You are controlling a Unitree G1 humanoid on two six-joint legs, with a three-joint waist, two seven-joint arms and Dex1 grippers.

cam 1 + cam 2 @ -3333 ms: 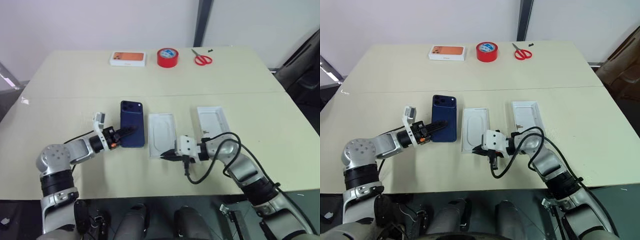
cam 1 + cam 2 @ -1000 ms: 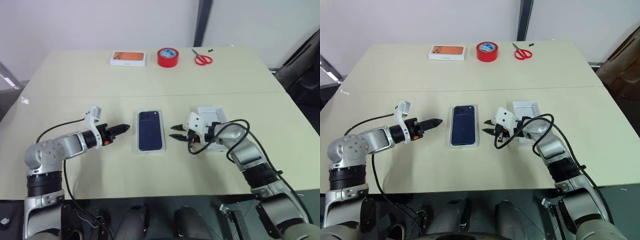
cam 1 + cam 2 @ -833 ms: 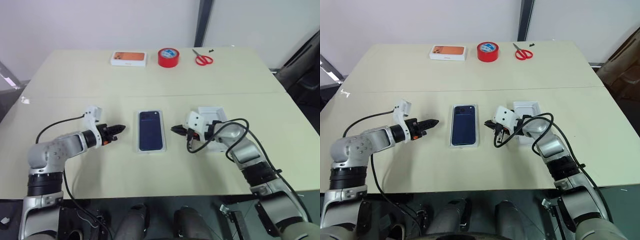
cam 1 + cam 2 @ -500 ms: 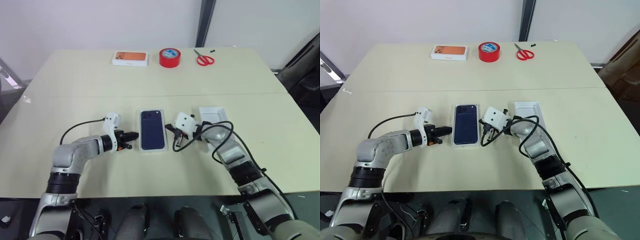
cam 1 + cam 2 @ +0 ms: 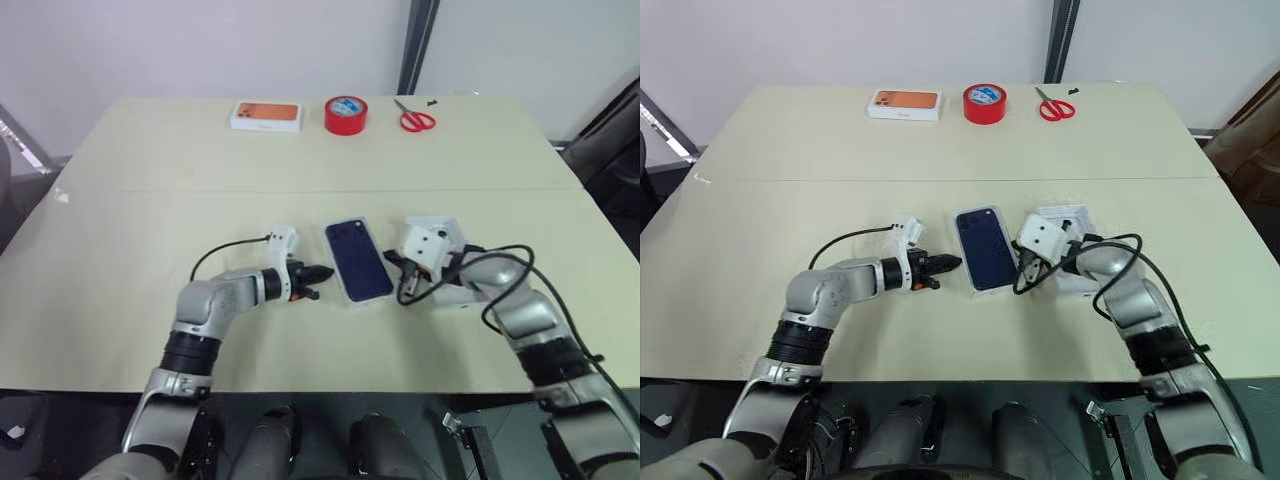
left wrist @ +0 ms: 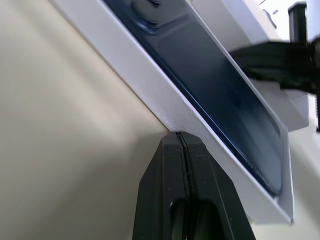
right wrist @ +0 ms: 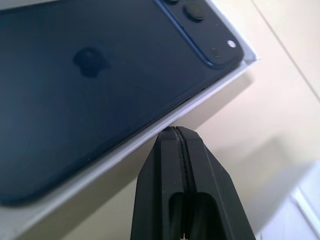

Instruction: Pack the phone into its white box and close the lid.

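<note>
On the cream table (image 5: 120, 230), the left gripper (image 5: 946, 264) sits with its two black fingers pressed fully together, holding nothing, the tip right against the left long wall of the white box (image 5: 974, 283); in the left wrist view the closed tip meets that wall near table level. The phone (image 5: 985, 246) lies back-up inside the white box, camera bump at the far end, and the box stands slightly skewed on the table, its far end leaning toward the left arm's side. On the other side the right gripper (image 7: 175, 134) is likewise closed and empty, its tip at the right long wall of the box, with a black cable looping beside it. Just beyond that gripper, to the right, lies the lid (image 5: 1072, 280), open side up and partly hidden by the right wrist. Well apart, along the far edge of the table, stand an orange-pictured box (image 5: 266, 115), a red tape roll (image 5: 345, 114) and red scissors (image 5: 416, 120). Judgement: the phone appears seated, so the lid remains to be fetched and fitted. Risks from here: uneven pushing by the two closed tips could twist the box further or slide it; the cable could snag the lid or the box; a skewed box could make the lid catch on a corner rather than slide down.
</note>
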